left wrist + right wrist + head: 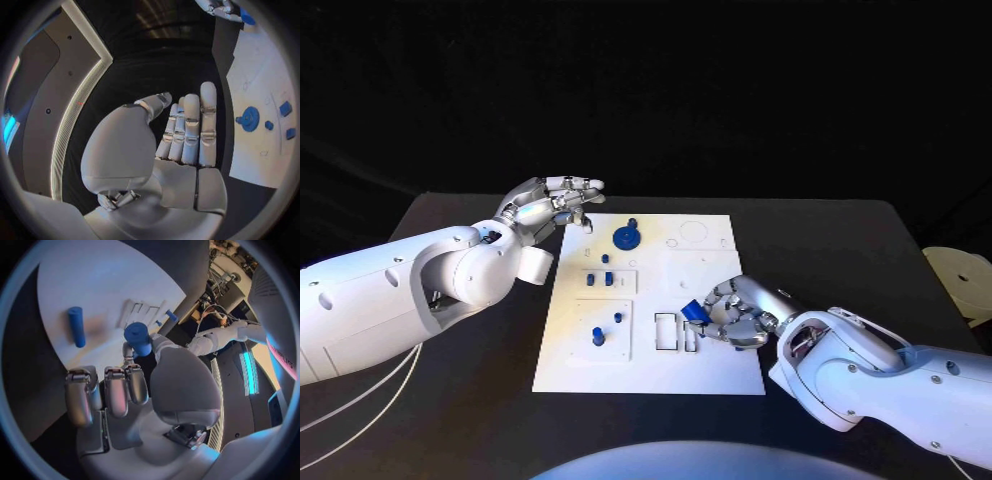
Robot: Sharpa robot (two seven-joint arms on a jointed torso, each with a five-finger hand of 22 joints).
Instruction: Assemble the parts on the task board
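Right hand point(737, 318) over lower right part of task board point(718, 370), fingers curled, pinching small blue cylinder part point(689, 307) between thumb and finger; same part point(137, 337) seen at fingertips in right wrist view. Slotted white fixture point(672, 332) just beside it. Left hand point(553, 203) at board's upper left corner, holding nothing, fingers straight and apart from thumb in left wrist view point(187, 135). Blue gear part point(627, 238) on board's upper area. Loose blue rod point(75, 326) lying flat on board.
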